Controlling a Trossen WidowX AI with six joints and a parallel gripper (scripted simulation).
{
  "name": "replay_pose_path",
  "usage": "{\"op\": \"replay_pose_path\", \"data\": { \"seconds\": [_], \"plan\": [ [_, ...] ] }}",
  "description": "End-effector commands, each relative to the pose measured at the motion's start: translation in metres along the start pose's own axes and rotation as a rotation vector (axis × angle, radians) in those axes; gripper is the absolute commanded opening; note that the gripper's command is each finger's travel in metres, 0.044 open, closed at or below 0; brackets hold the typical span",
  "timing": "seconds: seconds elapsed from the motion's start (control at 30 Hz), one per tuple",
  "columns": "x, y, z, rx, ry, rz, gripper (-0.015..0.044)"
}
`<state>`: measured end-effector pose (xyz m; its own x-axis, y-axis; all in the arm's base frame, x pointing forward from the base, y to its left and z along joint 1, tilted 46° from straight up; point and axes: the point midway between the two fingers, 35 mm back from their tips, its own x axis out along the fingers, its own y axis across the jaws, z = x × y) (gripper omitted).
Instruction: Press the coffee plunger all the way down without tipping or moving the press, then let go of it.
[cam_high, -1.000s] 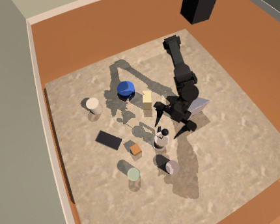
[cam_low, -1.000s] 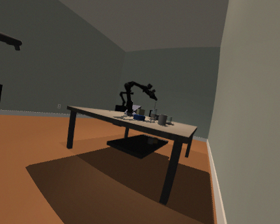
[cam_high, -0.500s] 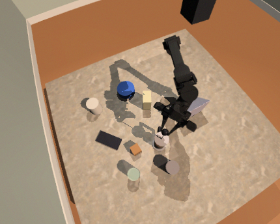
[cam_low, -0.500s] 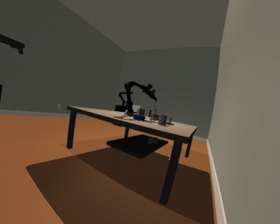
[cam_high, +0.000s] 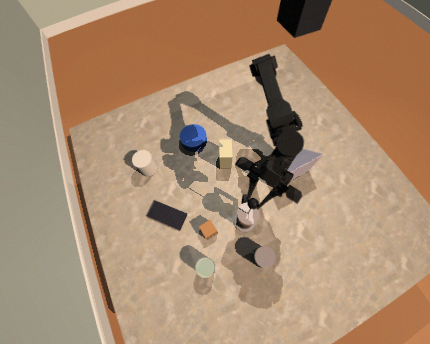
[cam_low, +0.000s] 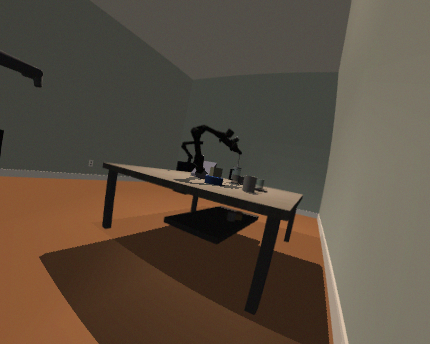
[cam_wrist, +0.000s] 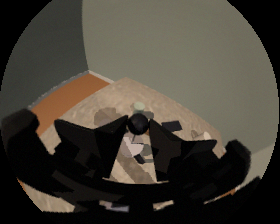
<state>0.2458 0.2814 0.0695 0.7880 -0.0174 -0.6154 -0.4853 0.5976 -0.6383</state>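
Coffee press (cam_high: 245, 216): it stands upright near the middle of the table (cam_high: 350, 240), between the orange block (cam_high: 208, 229) and the arm.
Plunger knob (cam_wrist: 138, 122): we see it directly between the fingertips, at the top of the press.
Gripper (cam_high: 251, 202): clenched on the plunger knob, directly above the press.
Axis: the plunger rod looks vertical, so we judge the push must go straight down.
Neighbours: grey cylinder (cam_high: 264, 256) near; pale-green cylinder (cam_high: 204, 267) farther.
Surface: mottled beige table top.
Room: orange floor, grey-green walls.
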Motion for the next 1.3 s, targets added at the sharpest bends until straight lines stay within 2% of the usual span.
{"op": "replay_pose_path", "data": {
  "seconds": [0.0,1.27],
  "plan": [
    [0.006,0.001,-0.008,-0.004,0.012,0.003,0.0127],
    [0.044,0.003,-0.059,-0.004,0.013,0.004,0.0127]
  ]
}}
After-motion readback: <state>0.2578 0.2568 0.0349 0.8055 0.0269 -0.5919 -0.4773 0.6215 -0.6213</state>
